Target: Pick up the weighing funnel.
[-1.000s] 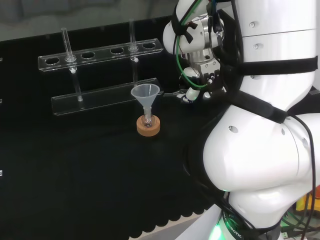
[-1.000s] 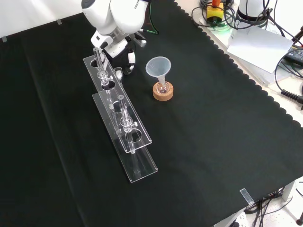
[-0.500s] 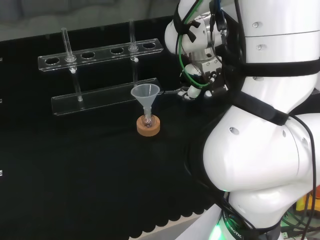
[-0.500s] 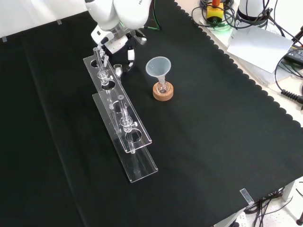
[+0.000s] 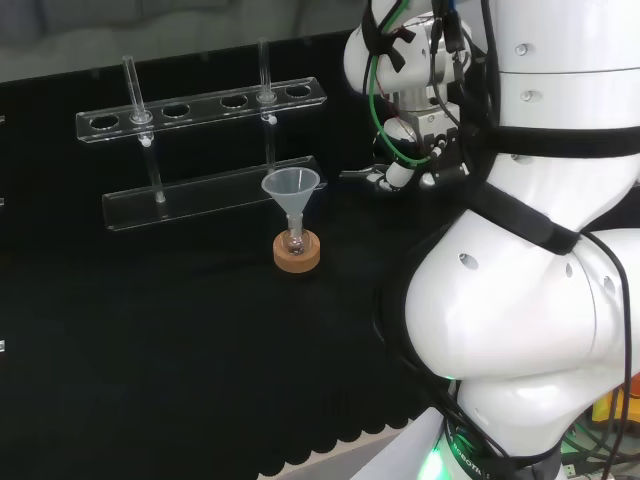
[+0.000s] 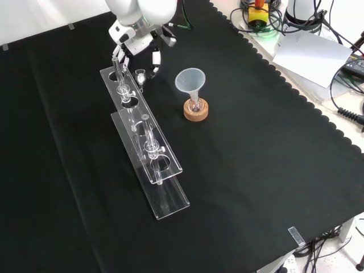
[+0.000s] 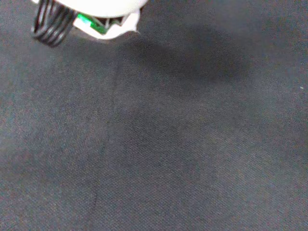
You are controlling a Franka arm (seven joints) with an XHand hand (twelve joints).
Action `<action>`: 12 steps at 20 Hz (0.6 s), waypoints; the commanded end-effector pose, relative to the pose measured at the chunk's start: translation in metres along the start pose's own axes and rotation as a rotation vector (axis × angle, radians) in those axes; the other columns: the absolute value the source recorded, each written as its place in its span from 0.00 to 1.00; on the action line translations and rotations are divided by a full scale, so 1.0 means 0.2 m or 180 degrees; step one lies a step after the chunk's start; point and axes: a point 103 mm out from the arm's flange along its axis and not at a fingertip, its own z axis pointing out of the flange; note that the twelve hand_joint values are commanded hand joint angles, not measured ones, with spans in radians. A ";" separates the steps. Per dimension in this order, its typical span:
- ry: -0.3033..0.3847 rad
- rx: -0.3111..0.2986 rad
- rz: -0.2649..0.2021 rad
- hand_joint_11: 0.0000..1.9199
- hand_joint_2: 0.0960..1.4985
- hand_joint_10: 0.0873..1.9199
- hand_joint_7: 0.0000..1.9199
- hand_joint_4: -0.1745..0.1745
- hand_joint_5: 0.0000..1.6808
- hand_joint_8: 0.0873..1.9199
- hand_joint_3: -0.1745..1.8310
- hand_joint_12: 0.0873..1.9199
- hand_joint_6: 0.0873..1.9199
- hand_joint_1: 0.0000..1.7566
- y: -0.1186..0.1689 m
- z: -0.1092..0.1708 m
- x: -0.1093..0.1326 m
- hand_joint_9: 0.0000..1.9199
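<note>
Front view, left to right:
- Black cloth [image 6: 256, 159] covers the bench. A white strip of surface shows past its far-left corner.
- Clear rack [image 6: 170, 202] runs diagonally, left of centre, with two test tubes upright in it: one [image 6: 118, 74] at the far end, one [image 6: 147, 133] toward the near end.
- Hand [image 6: 139, 44] comes in from the top, just past the rack's far end. Its fingers are curled down and pinch the weighing funnel [image 6: 139, 75], a small clear piece at the fingertips, just beside the far tube. Can't tell here whether it is off the cloth. In the head view its stem sticks out left of the hand and looks clear of the surface.
- Funnel [image 6: 190, 79] stands mouth up, stem in a small flask [image 6: 196, 105] on a cork ring [image 6: 196, 112]. It is near the hand but apart from it, nothing touching it.
- The middle and near cloth is bare, flat and matte. A small clear tag [image 6: 294, 235] sits at the near edge.
- The cloth's right edge is scalloped. Past it is a pale benchtop with a sheet of paper [image 6: 310, 54], loose cables [image 6: 347, 108] and a yellow box with a red button [image 6: 257, 14].

Wrist view: cloth weave up close, with one faint crease [image 7: 108, 134], a soft shadow [image 7: 192, 62] and a black cable loop [image 7: 48, 29] on the blurred white part of the hand.
</note>
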 end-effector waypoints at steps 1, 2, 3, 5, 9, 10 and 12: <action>0.0226 -0.0069 0.0098 0.25 0.42 0.25 0.23 1.00 0.69 0.31 0.43 0.65 0.44 0.62 -0.07 -0.06 -0.05 0.39; 0.0247 -0.0089 0.0110 0.25 0.42 0.25 0.23 1.00 0.69 0.31 0.43 0.65 0.43 0.62 -0.08 -0.07 -0.06 0.39; 0.0269 -0.0104 0.0112 0.25 0.42 0.25 0.23 1.00 0.69 0.31 0.43 0.65 0.43 0.62 -0.10 -0.08 -0.06 0.39; 0.0319 -0.0135 0.0119 0.25 0.42 0.25 0.23 1.00 0.69 0.31 0.43 0.65 0.43 0.62 -0.12 -0.10 -0.07 0.39; 0.0282 -0.0178 0.0127 0.25 0.42 0.24 0.23 1.00 0.69 0.31 0.43 0.65 0.43 0.62 -0.17 -0.14 -0.06 0.39; 0.0260 -0.0182 0.0124 0.25 0.42 0.24 0.23 1.00 0.69 0.31 0.43 0.65 0.43 0.62 -0.19 -0.15 -0.05 0.39; 0.0197 -0.0179 0.0112 0.25 0.42 0.24 0.23 1.00 0.69 0.30 0.43 0.65 0.43 0.62 -0.22 -0.18 -0.04 0.39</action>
